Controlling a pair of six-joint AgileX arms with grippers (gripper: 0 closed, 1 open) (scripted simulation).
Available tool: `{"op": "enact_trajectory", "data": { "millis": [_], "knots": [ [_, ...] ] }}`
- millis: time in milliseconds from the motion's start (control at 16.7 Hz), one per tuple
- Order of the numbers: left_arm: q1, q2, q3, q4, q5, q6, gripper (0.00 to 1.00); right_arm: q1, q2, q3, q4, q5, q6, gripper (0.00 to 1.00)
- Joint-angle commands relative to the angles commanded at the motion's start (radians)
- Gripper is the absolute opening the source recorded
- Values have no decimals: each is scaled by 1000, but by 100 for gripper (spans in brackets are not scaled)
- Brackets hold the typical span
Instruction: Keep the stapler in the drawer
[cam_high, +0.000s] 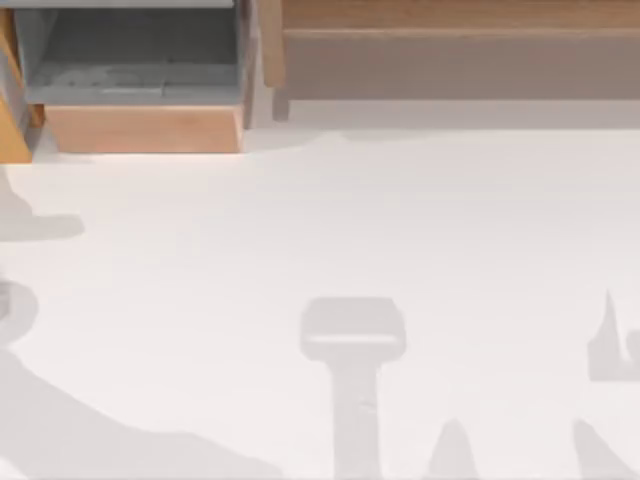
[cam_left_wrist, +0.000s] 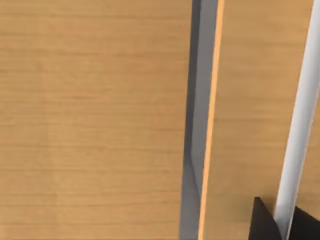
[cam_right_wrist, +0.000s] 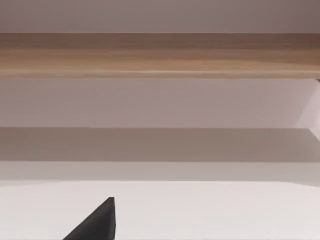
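Right up close, our left claw (cam_left_wrist: 282, 224) sits by a tan wood wall (cam_left_wrist: 100, 125), with a white bar (cam_left_wrist: 300, 125) running right by it. We cannot tell if it is pinching anything. Our right claw (cam_right_wrist: 97, 225) is low over the white table (cam_high: 320, 250), facing the brown shelf (cam_right_wrist: 160, 55). We cannot tell if it is spread. The drawer (cam_high: 140, 128) stands open at the table's back left, grey inside.

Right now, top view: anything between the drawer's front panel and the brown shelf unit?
Nothing sits there. In the top view a narrow strip of white table separates the drawer from the shelf unit.
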Motion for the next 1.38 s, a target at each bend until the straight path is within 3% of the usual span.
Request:
{"op": "enact_trajectory", "data": {
  "millis": [360,660,1380],
  "knots": [
    [-50,94,228,-111,-53,-3,0,0,0,0,0,0,0,100],
    [-55,102,242,-123,-58,-4,0,0,0,0,0,0,0,100],
    [-55,102,242,-123,-58,-4,90,0,0,0,0,0,0,100]
  ]
}}
